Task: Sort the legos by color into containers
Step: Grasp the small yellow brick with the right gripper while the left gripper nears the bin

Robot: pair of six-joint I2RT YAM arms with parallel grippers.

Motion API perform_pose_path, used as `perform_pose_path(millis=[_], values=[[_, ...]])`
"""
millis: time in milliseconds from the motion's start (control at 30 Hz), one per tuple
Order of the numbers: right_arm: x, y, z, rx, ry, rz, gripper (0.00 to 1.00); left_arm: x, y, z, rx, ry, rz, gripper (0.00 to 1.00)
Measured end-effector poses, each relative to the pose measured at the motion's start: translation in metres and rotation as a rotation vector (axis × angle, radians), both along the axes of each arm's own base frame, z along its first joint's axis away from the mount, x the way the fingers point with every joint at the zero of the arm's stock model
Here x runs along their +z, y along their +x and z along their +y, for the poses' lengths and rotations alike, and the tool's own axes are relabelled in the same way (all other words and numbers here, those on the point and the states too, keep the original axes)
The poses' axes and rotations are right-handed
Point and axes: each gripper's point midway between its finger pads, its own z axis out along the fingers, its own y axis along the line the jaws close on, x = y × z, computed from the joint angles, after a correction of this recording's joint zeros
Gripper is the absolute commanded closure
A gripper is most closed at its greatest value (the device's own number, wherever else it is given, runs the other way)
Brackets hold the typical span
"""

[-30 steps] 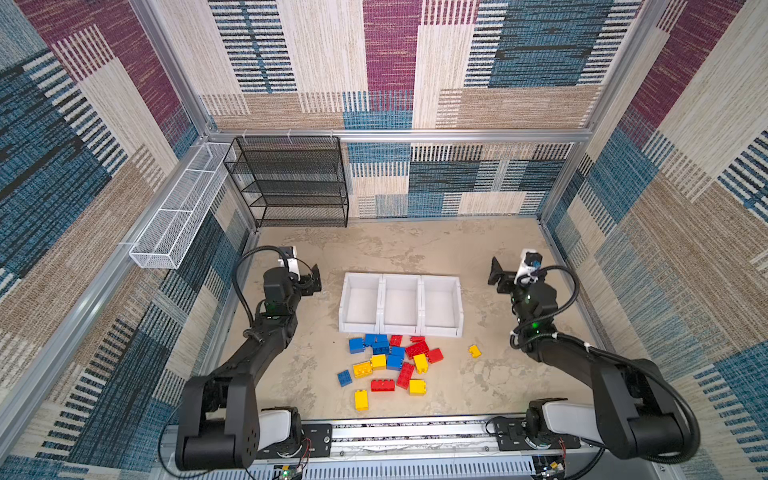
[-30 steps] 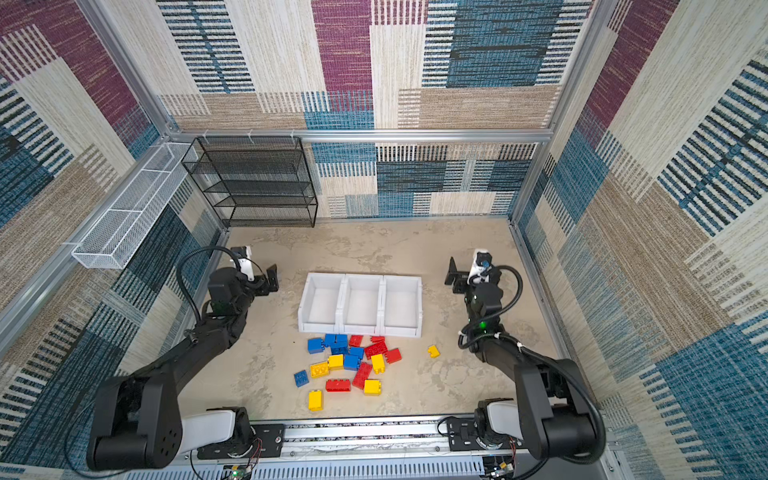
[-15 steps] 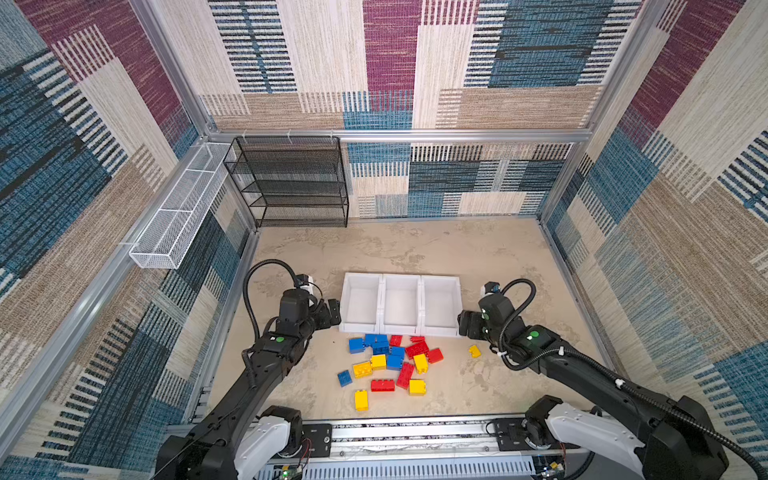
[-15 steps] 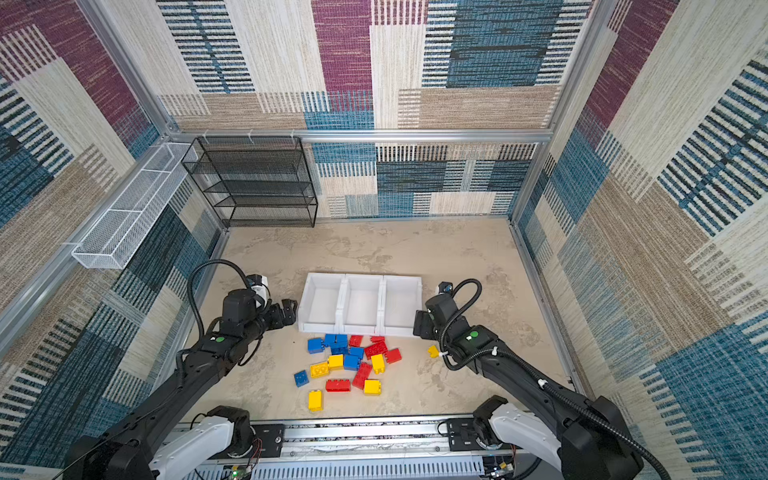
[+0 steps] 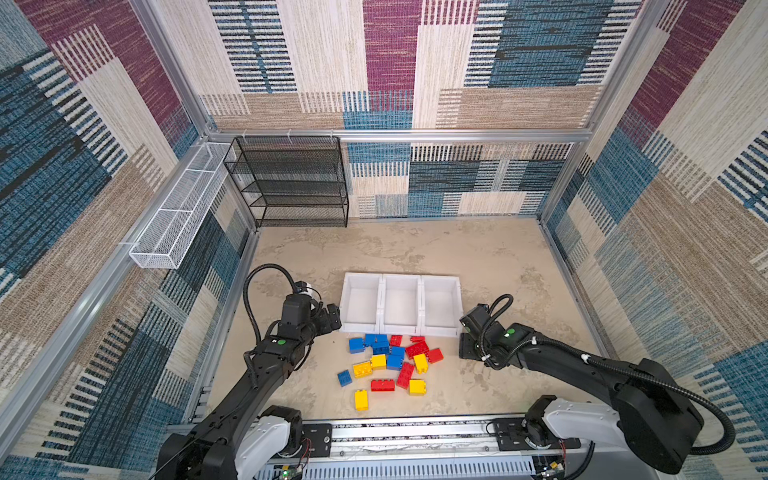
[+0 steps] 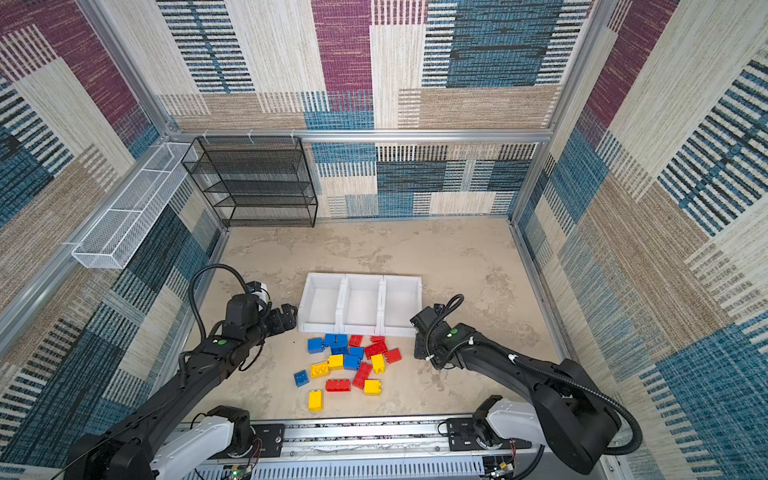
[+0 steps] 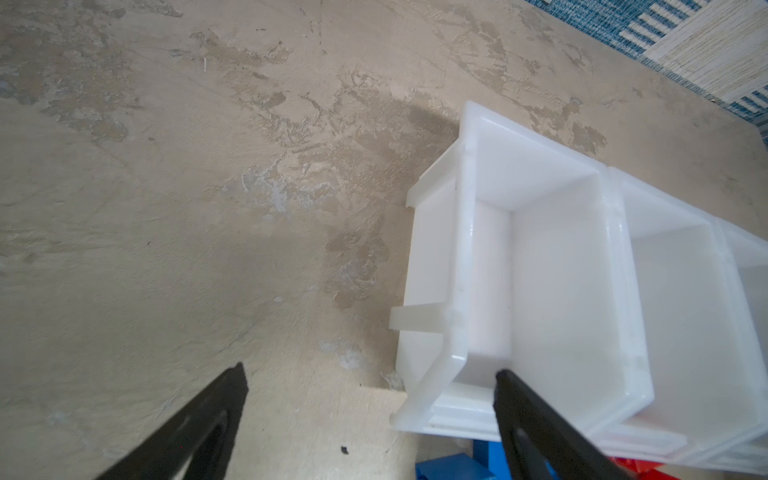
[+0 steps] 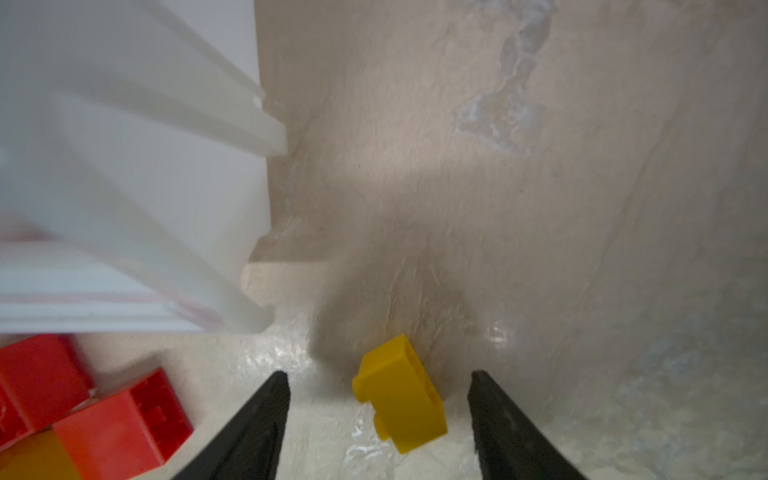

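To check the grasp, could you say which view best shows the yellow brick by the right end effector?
The right wrist view: the yellow brick lies between the fingers. The arm hides it in both top views; left wrist misses it.

Left arm, right arm: matte black, white bases at the rail, corrugated cable loops, green dot each, tapered black fingers.

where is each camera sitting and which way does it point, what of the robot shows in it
Both top views: high over the front rail, looking down; left arm, right arm, bins and legos show.
Left wrist: on the left arm, looking down past the open left tool at the end bin.
Right wrist: on the right arm, looking down; right tool straddles a yellow brick.
Shared: every view shows the bins.
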Motion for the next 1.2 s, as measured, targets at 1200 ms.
perform_pose_path(millis=[1200], values=[[0.052, 0.014, 0.006, -0.022, -0.007, -0.082, 0.78, 0.004, -0.001, 0.004, 0.034, -0.013, -0.017, 0.06]])
